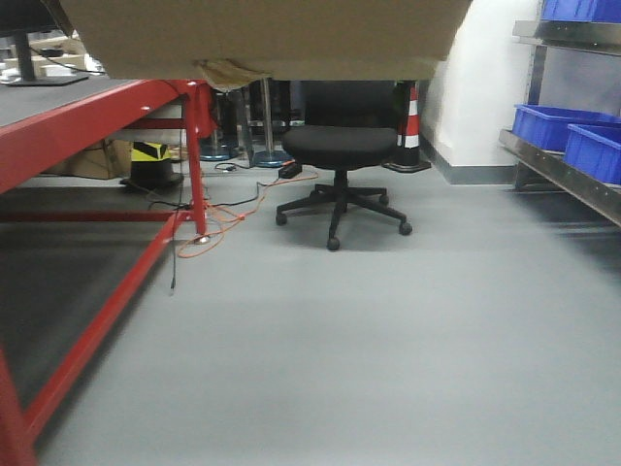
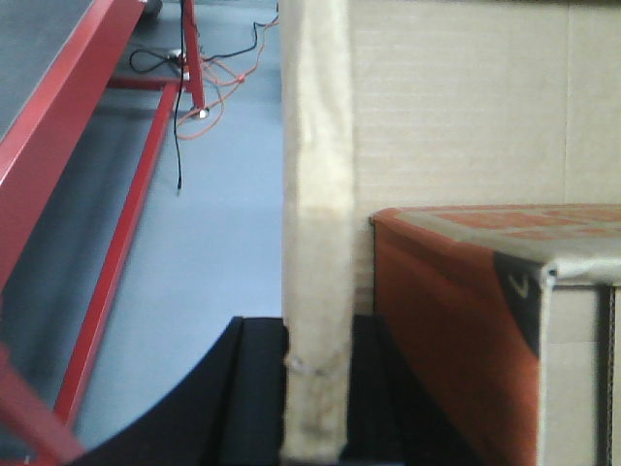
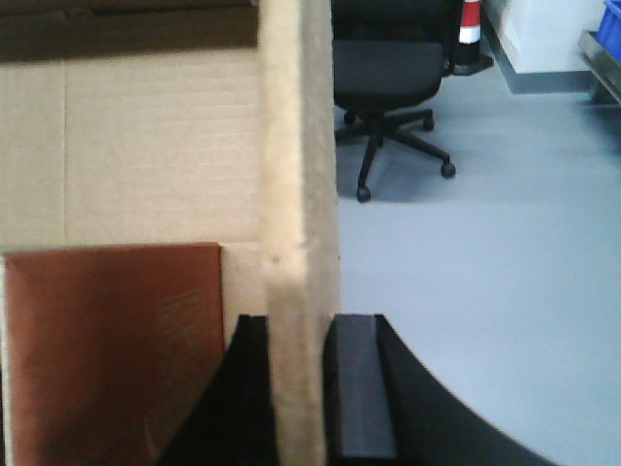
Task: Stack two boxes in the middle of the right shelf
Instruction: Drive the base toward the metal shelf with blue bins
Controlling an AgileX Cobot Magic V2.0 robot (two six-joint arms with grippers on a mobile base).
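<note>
Box (image 1: 262, 34) stiff but light, we judge; we pinch side walls, left gripper (image 2: 312, 388) and right gripper (image 3: 303, 388) both clamped on cardboard.

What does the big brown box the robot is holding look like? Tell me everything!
The big cardboard box is plain brown, corrugated and wide. It hangs in the air above the grey floor, roughly level, filling the top of the front view. A crumpled yellowish tape scrap dangles beneath it. The left gripper pinches one upright side wall and the right gripper pinches the opposite one. A smaller orange-brown box seems to sit inside.
</note>
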